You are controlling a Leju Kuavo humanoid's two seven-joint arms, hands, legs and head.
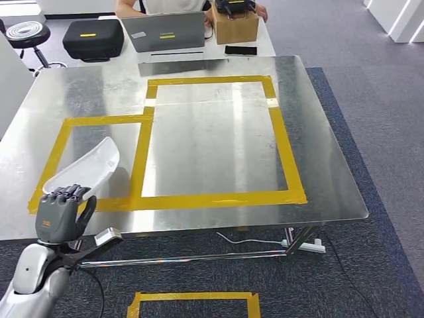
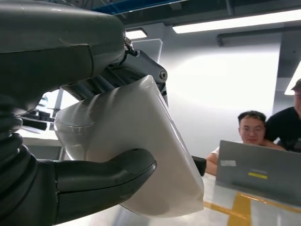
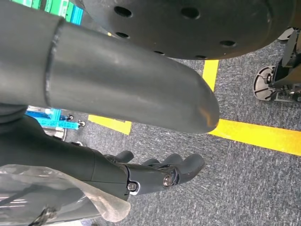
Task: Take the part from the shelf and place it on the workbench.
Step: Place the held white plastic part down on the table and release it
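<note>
Part (image 1: 90, 167) white, smooth, curved; left hand (image 1: 62, 213) grips.

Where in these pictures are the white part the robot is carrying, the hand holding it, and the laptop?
white part (image 1: 95, 162): head view, on its broad upper face above the table.
left hand (image 1: 59, 215): head view, on the back of the hand.
laptop (image 1: 163, 31): head view, on the grey lid's middle.

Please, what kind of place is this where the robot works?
Probably a robotics test lab inside an office. A metal workbench carries yellow tape outlines, people sit behind a laptop at its far side, and the floor is grey office carpet. The left robot hand holds a white part.
</note>
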